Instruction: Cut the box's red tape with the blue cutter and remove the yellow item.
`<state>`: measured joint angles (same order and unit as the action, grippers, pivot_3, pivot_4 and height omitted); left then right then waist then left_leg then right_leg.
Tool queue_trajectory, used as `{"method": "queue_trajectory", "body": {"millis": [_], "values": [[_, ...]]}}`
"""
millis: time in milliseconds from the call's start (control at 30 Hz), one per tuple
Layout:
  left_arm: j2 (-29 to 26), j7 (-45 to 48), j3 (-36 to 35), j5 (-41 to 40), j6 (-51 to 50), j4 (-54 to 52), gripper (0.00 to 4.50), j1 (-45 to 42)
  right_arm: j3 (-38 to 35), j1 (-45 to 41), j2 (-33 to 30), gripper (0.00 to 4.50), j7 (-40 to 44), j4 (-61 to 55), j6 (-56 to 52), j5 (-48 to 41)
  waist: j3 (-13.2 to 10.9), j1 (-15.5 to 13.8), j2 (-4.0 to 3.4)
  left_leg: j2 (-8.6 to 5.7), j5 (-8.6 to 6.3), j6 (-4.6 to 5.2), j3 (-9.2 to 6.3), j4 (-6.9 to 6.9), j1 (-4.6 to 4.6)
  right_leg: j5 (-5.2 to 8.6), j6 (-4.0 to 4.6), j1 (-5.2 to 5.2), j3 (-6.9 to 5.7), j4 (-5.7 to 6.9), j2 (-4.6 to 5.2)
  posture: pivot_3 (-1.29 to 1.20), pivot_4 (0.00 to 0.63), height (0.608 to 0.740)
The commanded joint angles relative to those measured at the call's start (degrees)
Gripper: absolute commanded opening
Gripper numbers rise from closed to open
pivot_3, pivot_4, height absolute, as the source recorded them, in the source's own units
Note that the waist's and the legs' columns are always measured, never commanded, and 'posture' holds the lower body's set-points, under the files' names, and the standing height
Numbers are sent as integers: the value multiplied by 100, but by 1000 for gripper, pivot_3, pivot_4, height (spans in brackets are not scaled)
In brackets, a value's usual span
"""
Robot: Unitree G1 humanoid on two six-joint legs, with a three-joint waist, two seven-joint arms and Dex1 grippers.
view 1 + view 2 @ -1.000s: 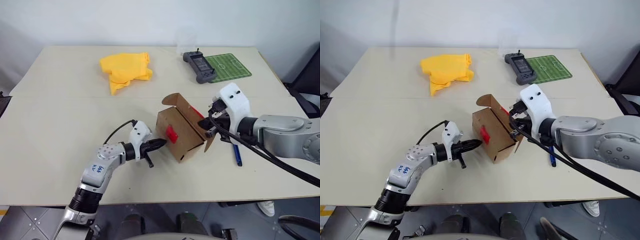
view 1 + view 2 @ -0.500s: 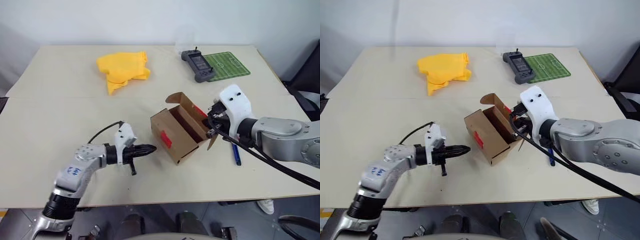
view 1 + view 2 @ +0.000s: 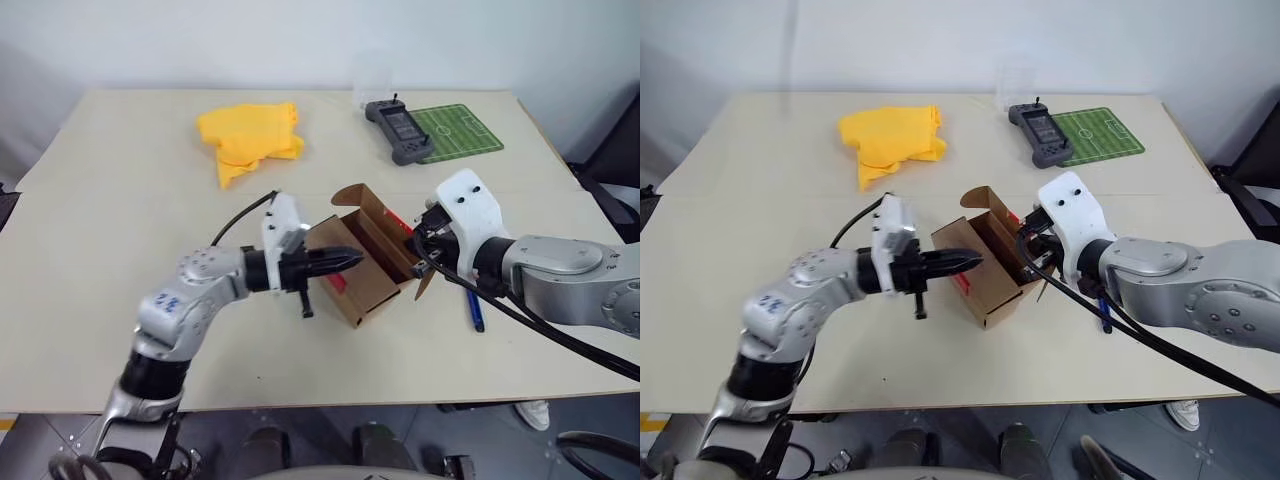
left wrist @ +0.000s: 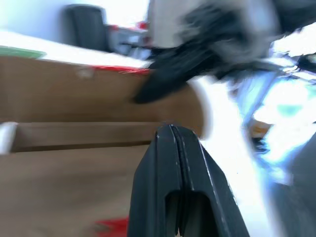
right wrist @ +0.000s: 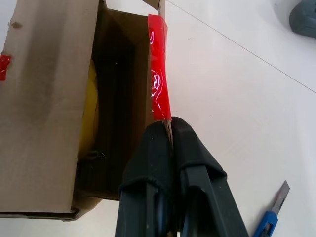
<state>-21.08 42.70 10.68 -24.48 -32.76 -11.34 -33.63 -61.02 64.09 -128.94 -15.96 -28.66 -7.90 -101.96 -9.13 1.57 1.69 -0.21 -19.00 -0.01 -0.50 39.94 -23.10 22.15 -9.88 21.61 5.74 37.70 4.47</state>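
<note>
Your right gripper (image 5: 170, 129) is clamped on the edge of the box's (image 3: 370, 262) open flap, right where a strip of red tape (image 5: 159, 94) runs along it. Your left gripper (image 3: 350, 258) is closed on nothing, its tips over the near left side of the box. The box sits open at the middle of the worktop (image 3: 100, 250), with the yellow item (image 5: 90, 113) lying inside against one wall. A second red tape patch (image 3: 337, 284) shows on the box's near face. One blue cutter (image 3: 475, 309) lies on the worktop just right of the box. At the far side you have one yellow cloth (image 3: 250, 138), one grey handheld controller (image 3: 398, 130) and one green pitch-printed mat (image 3: 460, 129). The worktop is pale beige; a white wall stands behind.
</note>
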Motion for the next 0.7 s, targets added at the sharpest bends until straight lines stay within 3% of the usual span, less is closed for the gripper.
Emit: {"method": "queue_trajectory", "body": {"millis": [33, 167, 300, 433, 700], "values": [[161, -159, 306, 637, 687, 355, 0, -181, -94, -8, -6, 10, 15, -25, 14, 64, 0, 4, 0, 0, 0, 1, 1, 0, -2, 0, 0, 0, 0, -1, 1, 0, 150, 740], [-69, -94, 652, 1388, 1277, 640, 0, -139, -98, 11, -6, 10, 54, 7, 20, 18, 1, 24, -2, 3, -1, 2, 1, -13, -6, 0, 0, 4, 1, 5, 1, 0, 150, 740], [-145, -3, 618, 1372, 1151, 518, 0, -48, -60, -1, -6, 10, 121, 92, 26, -60, 1, 17, -2, 8, -1, 2, 1, -18, -5, 0, 0, 4, -1, 6, 4, 0, 150, 740], [-695, 369, 571, 1252, 675, 141, 0, 326, 90, -155, -6, 10, 351, 482, -60, -58, 4, 52, -7, 9, -1, 1, 3, -17, -2, 0, 0, 2, 3, 6, 5, 0, 150, 740], [-927, 323, 330, 1078, 161, -147, 0, 731, 348, -542, -6, 10, 814, 717, -330, -244, 15, 18, -25, 9, -1, 1, 1, -1, 12, 0, 0, -13, 2, 0, 7, 0, 150, 740]]}}
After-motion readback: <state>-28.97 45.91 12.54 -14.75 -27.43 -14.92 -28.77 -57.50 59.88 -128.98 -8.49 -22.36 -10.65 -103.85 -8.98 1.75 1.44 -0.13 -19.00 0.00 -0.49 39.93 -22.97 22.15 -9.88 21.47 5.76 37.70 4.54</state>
